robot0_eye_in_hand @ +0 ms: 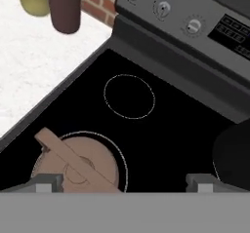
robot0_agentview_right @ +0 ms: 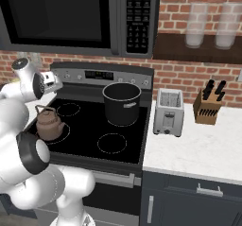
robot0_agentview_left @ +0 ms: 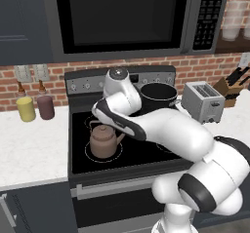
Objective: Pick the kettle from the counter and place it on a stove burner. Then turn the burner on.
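The brown-copper kettle [robot0_agentview_left: 103, 140] [robot0_agentview_right: 48, 124] [robot0_eye_in_hand: 83, 166] stands upright inside the large white ring of the front-left stove burner [robot0_agentview_left: 87, 152] [robot0_agentview_right: 66, 132] [robot0_eye_in_hand: 123, 160] on the black glass cooktop. My gripper [robot0_eye_in_hand: 122, 183] hangs above the cooktop, open, its two tips wide apart and holding nothing. In the hand view the kettle lies below, toward the left fingertip [robot0_eye_in_hand: 46, 182]. The hand [robot0_agentview_right: 47, 83] sits high above the kettle, clear of its handle. The white counter [robot0_agentview_left: 29, 144] [robot0_eye_in_hand: 39, 66] lies left of the stove.
A tall black pot [robot0_agentview_left: 158, 96] [robot0_agentview_right: 122, 102] occupies the back-right burner. Stove knobs [robot0_eye_in_hand: 162, 9] line the back panel. Yellow [robot0_agentview_left: 26, 108] and maroon [robot0_agentview_left: 45, 106] canisters stand on the left counter. A toaster [robot0_agentview_right: 169, 110] and knife block [robot0_agentview_right: 208, 106] sit to the right.
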